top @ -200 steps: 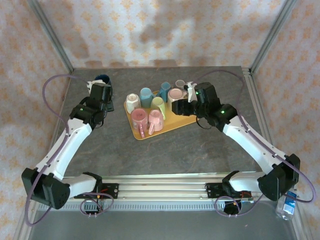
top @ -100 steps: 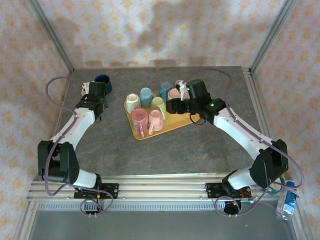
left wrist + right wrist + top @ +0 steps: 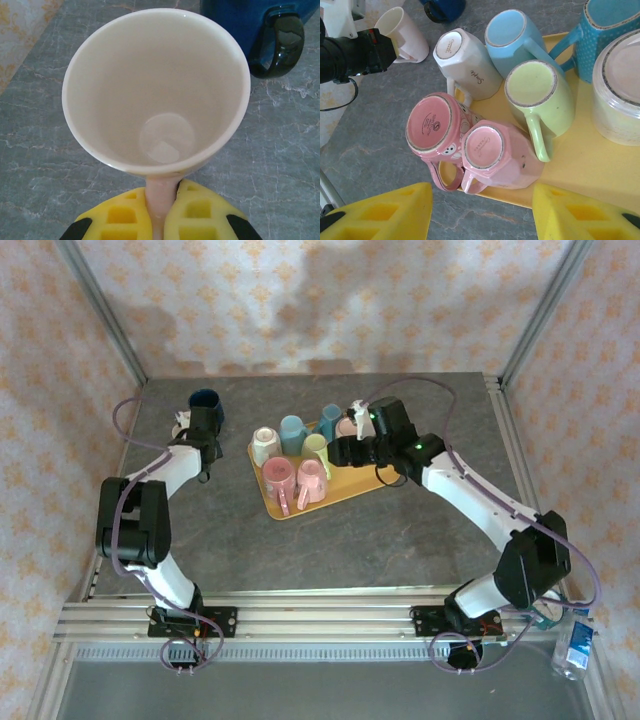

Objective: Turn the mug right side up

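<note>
Left hand (image 3: 160,212) pinching cream mug (image 3: 156,85) by handle — mug upright, right hand (image 3: 481,200) spread

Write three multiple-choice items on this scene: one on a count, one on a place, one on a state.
1. Pink mugs bottom-up at the near corner of the tray: A one; B four; C two.
2. The dark blue mug stands: A on the tray; B on the table beside the white mug; C between the right jaws.
3. The left jaws are: A shut on the white mug's handle; B wide open; C shut on nothing.

Key: C, two pink bases show side by side there; B, it rests on grey table, off the tray; A, the yellow pads pinch the handle.
</note>
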Controlling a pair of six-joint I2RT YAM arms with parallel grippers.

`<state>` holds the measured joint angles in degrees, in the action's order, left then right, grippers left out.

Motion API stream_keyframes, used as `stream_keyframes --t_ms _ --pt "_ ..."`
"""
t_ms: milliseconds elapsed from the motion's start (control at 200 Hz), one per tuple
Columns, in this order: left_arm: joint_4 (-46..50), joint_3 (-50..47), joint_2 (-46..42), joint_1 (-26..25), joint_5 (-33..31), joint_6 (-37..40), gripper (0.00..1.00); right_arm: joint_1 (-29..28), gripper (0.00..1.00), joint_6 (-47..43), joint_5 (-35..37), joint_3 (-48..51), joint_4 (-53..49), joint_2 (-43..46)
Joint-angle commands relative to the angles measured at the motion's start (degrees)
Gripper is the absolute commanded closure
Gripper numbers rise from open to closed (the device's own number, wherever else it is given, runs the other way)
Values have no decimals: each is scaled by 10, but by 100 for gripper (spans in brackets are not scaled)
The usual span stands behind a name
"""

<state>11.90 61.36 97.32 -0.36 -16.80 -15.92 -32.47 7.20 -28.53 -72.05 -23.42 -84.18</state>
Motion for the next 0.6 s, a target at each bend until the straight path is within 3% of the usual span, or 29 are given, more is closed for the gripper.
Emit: stream_keyframes --t_ms 0,240,395,596 --pt "-49 37 2 6 -24 3 100 1 45 -10 -8 -22 18 -9" --pt "-71 43 26 24 7 -10 100 4 45 -6 -12 -30 18 -17" --pt "-81 44 37 29 23 -17 94 6 45 -2 -14 -35 20 -18" --pt "-84 35 27 30 28 -20 58 8 45 2 -13 -38 19 -20"
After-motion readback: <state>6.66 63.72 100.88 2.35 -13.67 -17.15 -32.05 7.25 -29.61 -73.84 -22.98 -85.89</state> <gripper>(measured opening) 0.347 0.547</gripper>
